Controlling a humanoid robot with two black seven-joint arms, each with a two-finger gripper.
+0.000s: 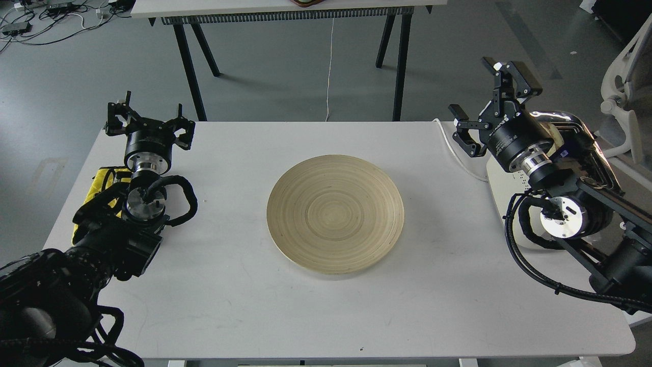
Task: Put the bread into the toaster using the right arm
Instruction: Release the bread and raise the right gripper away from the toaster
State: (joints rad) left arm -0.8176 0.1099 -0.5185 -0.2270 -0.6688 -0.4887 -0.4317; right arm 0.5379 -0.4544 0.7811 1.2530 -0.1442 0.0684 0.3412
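Hovering above the right end of the white rectangular table [229, 306]: the black two-finger right gripper [491, 104] marked with pale lettering, fingers spread wide apart and holding nothing. Sitting directly behind and below that gripper's wrist: the cream-white toaster [501, 176] with shiny chrome top, mostly hidden by the black right arm [555, 204] with its silver joint rings and looping cables. Showing just beyond the wrist, at the toaster's chrome top: a small pale tan edge, possibly the slice of sandwich bread [552, 133], though too covered to tell whether it is in a slot. Trailing from under the gripper across the table's far right corner: a white cord [461, 158].

Lying well to the left of the right gripper, at the table's middle: a round, pale bamboo plate [335, 214] with ringed grain, nothing on it.

Hanging far across from the right gripper, over the table's left end: the black left gripper [149, 122], fingers standing apart and gripping nothing. Peeking out beneath the left arm: a yellow part [99, 183].

Standing beyond both grippers, on the grey floor: a second table on black legs [191, 71], with a thin white cable [330, 66] dropping from it.
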